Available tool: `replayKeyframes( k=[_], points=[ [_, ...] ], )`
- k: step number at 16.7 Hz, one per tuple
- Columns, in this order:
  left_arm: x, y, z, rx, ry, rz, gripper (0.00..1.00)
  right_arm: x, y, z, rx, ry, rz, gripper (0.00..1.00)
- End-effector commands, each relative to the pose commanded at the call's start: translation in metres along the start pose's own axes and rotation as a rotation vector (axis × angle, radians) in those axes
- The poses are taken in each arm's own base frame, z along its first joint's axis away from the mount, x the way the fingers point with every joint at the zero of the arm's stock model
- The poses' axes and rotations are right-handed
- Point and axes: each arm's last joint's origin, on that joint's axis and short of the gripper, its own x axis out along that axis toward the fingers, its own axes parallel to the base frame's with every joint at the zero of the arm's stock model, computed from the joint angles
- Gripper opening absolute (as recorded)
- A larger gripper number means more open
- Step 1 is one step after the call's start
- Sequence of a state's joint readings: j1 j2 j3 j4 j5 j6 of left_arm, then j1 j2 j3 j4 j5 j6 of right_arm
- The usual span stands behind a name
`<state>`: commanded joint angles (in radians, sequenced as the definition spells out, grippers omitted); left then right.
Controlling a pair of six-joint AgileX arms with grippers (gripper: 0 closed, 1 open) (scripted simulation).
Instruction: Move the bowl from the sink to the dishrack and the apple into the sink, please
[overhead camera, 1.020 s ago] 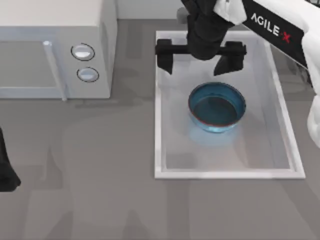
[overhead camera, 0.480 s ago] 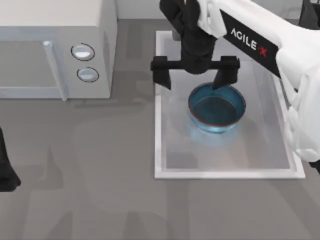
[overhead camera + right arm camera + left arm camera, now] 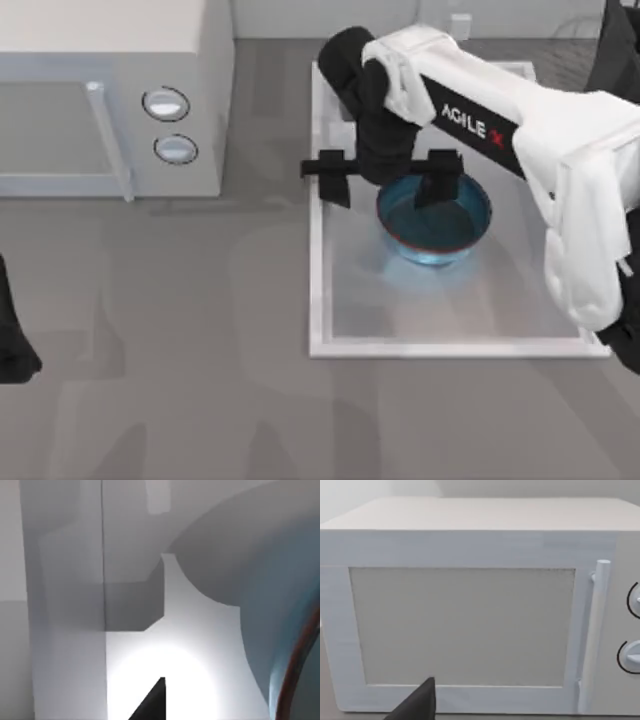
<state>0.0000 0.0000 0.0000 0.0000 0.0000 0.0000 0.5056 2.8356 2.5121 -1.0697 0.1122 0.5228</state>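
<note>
Now the right gripper [image 3: 387, 178], jaws wide and empty, straddles the left rim of the round glossy blue bowl [image 3: 434, 215]: one finger inside, one outside.

surface: grey table [image 3: 200, 380] | on it, left: white microwave [image 3: 100, 90] | on it, right: white sink [image 3: 318, 300], well apart from microwave

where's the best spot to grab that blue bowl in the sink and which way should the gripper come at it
Probably the thin rim on the bowl's left side, from straight above. It sits upright and open in the sink, too wide to span, so one finger goes inside the wall and one outside. The right gripper hangs open there, one finger over the bowl's inside. The left gripper is parked at the table's left edge.
</note>
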Motion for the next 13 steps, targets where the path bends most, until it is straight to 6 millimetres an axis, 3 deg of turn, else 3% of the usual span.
replayKeyframes(
  k=[2,5,13],
  points=[
    [0.0,0.0,0.0,0.0,0.0,0.0,1.0,0.0144,-0.0009,-0.0016,0.0,0.004,-0.002,1.0],
    [0.0,0.0,0.0,0.0,0.0,0.0,1.0,0.0146,-0.0009,-0.0016,0.0,0.004,-0.002,1.0],
    [0.0,0.0,0.0,0.0,0.0,0.0,1.0,0.0146,-0.0009,-0.0016,0.0,0.004,-0.002,0.4]
  ],
)
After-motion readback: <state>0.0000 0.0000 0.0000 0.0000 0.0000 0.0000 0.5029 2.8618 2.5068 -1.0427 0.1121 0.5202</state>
